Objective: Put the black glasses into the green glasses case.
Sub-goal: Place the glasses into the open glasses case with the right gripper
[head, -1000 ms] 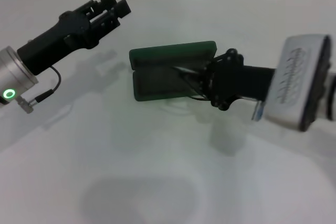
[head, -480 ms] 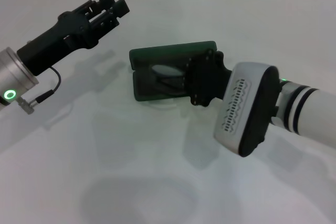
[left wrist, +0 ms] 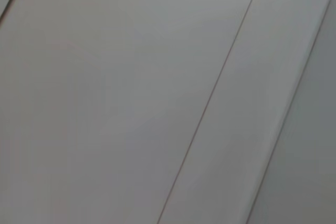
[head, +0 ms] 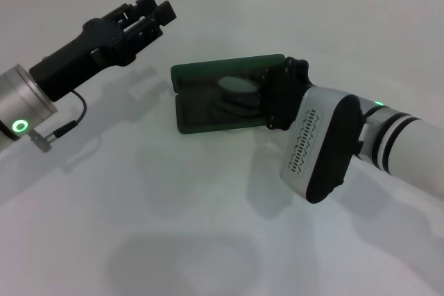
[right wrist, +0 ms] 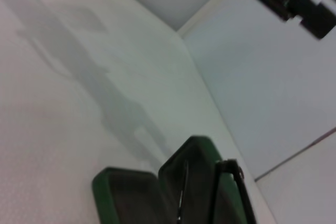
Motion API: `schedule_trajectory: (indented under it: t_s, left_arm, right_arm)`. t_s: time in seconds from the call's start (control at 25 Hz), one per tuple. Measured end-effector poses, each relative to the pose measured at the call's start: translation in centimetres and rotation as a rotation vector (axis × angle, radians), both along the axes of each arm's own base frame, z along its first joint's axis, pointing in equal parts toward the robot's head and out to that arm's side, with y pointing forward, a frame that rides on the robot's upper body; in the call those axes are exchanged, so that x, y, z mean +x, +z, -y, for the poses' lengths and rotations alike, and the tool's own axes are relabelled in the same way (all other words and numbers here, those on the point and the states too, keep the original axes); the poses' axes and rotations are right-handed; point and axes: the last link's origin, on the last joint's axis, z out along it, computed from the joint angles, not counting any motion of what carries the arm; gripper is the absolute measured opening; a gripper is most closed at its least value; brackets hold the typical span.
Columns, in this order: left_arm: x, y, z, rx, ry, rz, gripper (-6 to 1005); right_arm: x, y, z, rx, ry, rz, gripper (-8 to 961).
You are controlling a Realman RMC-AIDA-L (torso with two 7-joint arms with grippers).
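Over the open green glasses case (head: 208, 95), right gripper (head: 281, 95), seemingly clamped on black glasses (head: 236, 98); left gripper (head: 149, 15) apart

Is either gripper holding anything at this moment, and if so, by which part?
Yes, the right gripper: it is clamped on the black glasses, over the open green glasses case. The left gripper holds nothing.

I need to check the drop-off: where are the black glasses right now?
In the head view, the black glasses are held in the right pincer, over the open green glasses case at table centre; the left pincer hovers apart, far left.
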Motion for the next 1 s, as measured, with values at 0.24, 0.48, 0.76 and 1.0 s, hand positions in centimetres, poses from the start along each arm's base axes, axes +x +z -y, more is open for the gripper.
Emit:
schedule_trajectory:
  t_s: [0.24, 0.48, 0.76, 1.0]
  left_arm:
    - [0.5, -0.7, -0.2, -0.006, -0.012, 0.005, 531]
    - [0.8, -0.9, -0.3, -0.008, -0.021, 0.006, 531]
    - [1.0, -1.1, -0.6, -0.006, -0.025, 0.006, 532]
    - [1.4, -1.3, -1.1, -0.006, -0.025, -0.002, 532]
  right_arm:
    - [0.4, -0.5, -0.3, 0.027, -0.001, 0.026, 131]
    - [-0.1, -0.6, -0.4, 0.035, 0.024, 0.038, 136]
    - [-0.2, -1.1, -1.0, 0.022, 0.047, 0.071, 143]
    - [-0.6, -1.5, -1.1, 0.01, 0.061, 0.083, 148]
